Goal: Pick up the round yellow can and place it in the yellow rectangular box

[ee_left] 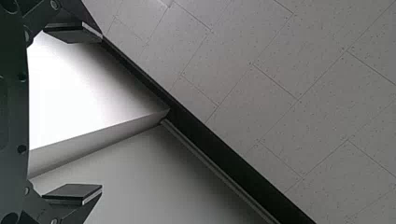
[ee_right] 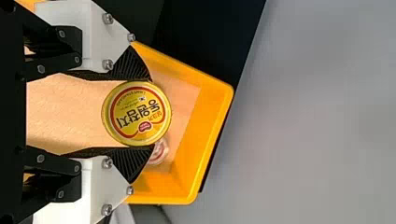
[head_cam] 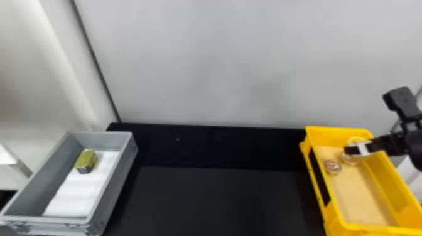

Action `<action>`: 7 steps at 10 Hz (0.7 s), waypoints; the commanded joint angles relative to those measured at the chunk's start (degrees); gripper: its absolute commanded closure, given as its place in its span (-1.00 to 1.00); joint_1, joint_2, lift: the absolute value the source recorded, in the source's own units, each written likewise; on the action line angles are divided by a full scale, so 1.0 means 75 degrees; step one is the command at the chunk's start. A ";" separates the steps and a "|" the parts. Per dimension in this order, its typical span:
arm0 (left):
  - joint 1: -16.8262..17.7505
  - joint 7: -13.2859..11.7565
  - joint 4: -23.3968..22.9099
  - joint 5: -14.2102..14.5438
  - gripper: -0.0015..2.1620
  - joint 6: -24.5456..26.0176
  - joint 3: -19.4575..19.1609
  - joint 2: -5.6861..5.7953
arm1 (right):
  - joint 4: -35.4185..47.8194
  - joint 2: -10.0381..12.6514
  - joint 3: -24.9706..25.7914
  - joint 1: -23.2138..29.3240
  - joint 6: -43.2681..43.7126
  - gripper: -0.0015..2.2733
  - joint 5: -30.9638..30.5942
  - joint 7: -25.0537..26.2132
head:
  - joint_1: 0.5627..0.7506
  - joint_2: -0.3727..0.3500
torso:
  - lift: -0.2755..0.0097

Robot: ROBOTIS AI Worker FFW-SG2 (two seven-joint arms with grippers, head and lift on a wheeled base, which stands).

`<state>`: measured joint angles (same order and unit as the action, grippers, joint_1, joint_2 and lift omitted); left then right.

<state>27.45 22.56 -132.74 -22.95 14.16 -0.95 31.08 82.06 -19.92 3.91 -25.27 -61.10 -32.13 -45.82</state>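
Right gripper [ee_right: 150, 113]: its ribbed black fingers are closed on opposite sides of the can's rim, one against each side.
Round yellow can [ee_right: 137, 113]: clamped between those fingers, printed lid facing the wrist camera, over the far end of the box and apparently above its floor.
Yellow rectangular box [head_cam: 326, 136]: at the robot's right; its pale tan floor [head_cam: 361, 191] carries a reddish round tin [head_cam: 332, 167] and a second round tin [head_cam: 350, 159] just beside it, close to the gripper.
Done: the can is in the grip and has been brought over the box.
Left to do: as I judge it, carrying it on to its spot, lowering it to the floor and letting go; it could land on a neighbouring tin if released too high.
Left gripper [ee_left: 101, 112]: fingers spread wide with nothing between them, parked off to the side, facing a pale panel and speckled tiles [ee_left: 280, 70], probably ceiling.
Surface: a matte black tabletop [head_cam: 213, 201] between the box and a grey plastic crate [head_cam: 117, 182] at the robot's left.
Crate contents: a white liner [head_cam: 73, 194] and a green-gold rectangular can [head_cam: 85, 160] toward the far end.
Room: a plain light grey wall [head_cam: 201, 62] behind the table, meeting a whitish panel along a dark seam.
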 commanded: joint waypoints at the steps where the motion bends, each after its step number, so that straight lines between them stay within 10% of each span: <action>1: 0.0043 -0.0007 -0.0021 -0.0011 -0.87 -0.0001 -0.0003 -0.0005 | -0.0312 -0.0063 0.0486 0.0194 0.0150 -0.45 -0.0218 0.0001 | 0.07 0.18 | 0.86; 7: 0.0172 -0.0007 0.0003 -0.0011 -0.87 -0.0059 0.0079 -0.0087 | -0.1917 0.0066 0.1412 0.0381 0.1135 -0.45 -0.0394 0.0107 | 0.07 0.18 | 0.86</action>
<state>28.50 22.51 -132.88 -23.03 13.92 -0.59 30.56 70.83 -19.88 13.37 -22.20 -54.40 -35.35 -45.26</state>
